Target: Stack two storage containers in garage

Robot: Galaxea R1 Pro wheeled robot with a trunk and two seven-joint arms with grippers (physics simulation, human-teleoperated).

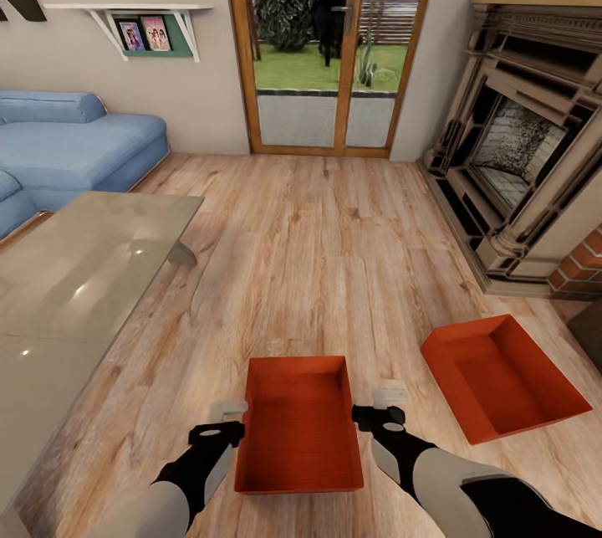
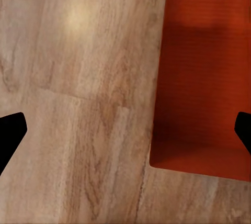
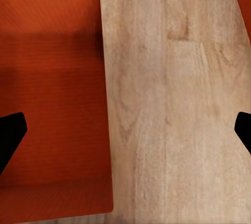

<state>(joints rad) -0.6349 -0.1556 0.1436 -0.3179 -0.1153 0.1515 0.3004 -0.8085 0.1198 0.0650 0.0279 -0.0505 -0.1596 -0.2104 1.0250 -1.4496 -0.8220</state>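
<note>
Left hand (image 1: 227, 421), right hand (image 1: 380, 406), flanking container (image 1: 298, 425)

The floor (image 1: 334, 253) looks like light wood plank, clear grain and a soft satin sheen, no real gloss. Between the left gripper (image 1: 219, 423) and right gripper (image 1: 378, 407) the nearer storage container (image 1: 298, 425) reads as matt red-orange plastic with a fine ribbed texture up close; the second storage container (image 1: 502, 376), off to the right gripper's outer side, has the same finish. Gripper fingers (image 1: 207, 435) look like matt black plastic. The low surface (image 1: 75, 287) beyond the left gripper is glossy and glassy, throwing reflections. Sofa (image 1: 75, 140) looks like soft blue cloth, the wall around the fireplace (image 1: 535, 145) surround rough brick.
</note>
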